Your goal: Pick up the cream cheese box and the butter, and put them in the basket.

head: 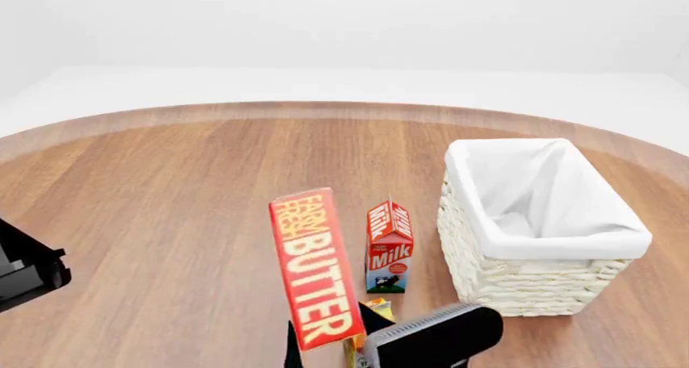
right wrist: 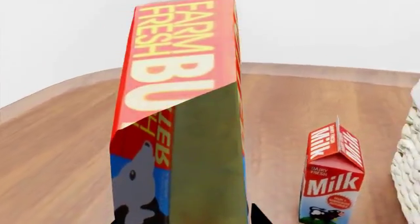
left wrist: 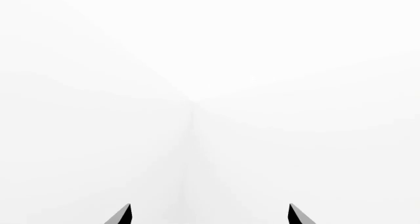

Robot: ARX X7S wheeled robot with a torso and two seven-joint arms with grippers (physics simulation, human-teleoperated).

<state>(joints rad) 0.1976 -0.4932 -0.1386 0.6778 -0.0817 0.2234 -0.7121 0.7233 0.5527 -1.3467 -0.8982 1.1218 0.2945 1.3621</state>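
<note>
The butter (head: 315, 267) is a red box with yellow lettering. It is held upright and a little tilted above the wooden table at the front centre. My right gripper (head: 328, 340) is shut on its lower end, and in the right wrist view the butter (right wrist: 184, 62) fills the space between the jaws of the gripper (right wrist: 190, 216). The white wicker basket (head: 538, 283) with a cloth liner stands to the right, and nothing shows inside it. My left gripper (left wrist: 210, 214) is open and empty, facing only white background. The cream cheese box is out of view.
A red milk carton (head: 389, 247) stands upright between the butter and the basket; it also shows in the right wrist view (right wrist: 331, 180) beside the basket's wall (right wrist: 408, 170). My left arm (head: 27, 267) shows at the left edge. The round table's rim (head: 323, 108) curves across the back.
</note>
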